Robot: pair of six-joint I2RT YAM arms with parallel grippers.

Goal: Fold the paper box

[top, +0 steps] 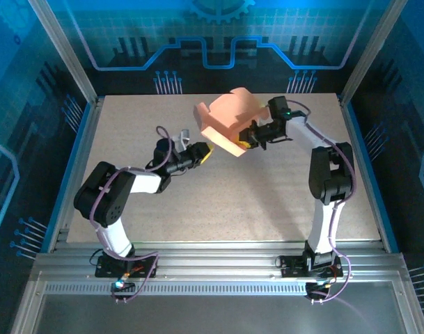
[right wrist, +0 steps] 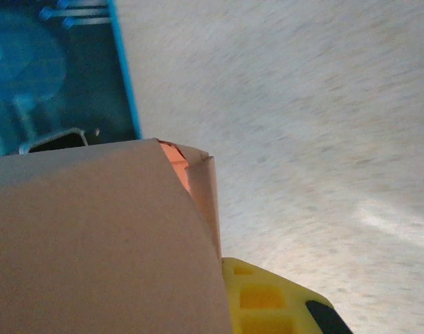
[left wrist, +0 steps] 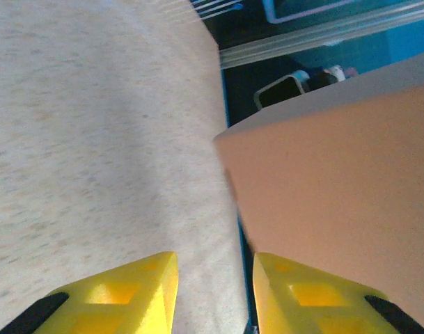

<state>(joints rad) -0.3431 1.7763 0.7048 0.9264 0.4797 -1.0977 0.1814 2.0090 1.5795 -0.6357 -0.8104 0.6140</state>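
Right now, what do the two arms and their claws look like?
The left arm and right arm both have bulky black joints, white links and looping purple cables. The left claw and right claw have wedge-shaped yellow fingers with black inserts.

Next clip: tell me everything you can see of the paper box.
The paper box is thin, plain salmon-pink cardboard, partly folded: flat creased panels and a rounded flap on top. It is held tilted over the far middle of the table, its right edge pinched by the right gripper. The left gripper, fingers apart, sits at its near left corner; contact there is unclear.
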